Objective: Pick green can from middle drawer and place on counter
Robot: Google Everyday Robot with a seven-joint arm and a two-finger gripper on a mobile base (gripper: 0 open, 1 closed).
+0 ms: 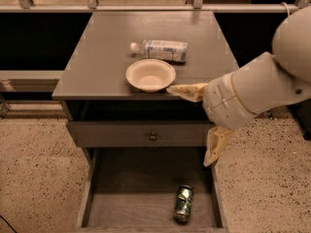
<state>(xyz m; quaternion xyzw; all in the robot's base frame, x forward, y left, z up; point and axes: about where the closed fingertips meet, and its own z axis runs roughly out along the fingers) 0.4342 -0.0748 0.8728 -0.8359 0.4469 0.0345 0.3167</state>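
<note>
The green can (183,203) lies on its side on the floor of the open middle drawer (126,212), near the front right corner. My gripper (189,126) hangs above it at the cabinet's right front, well clear of the can. It is open and empty, with the fingers spread wide. One finger (187,91) points left over the counter's (102,57) front edge, close to the bowl. The other finger (214,147) points down beside the drawer's right wall.
A pale bowl (150,74) and a clear plastic bottle (160,49) lying on its side rest on the counter. A shut drawer with a round knob (152,136) sits above the open one. Speckled floor lies on both sides.
</note>
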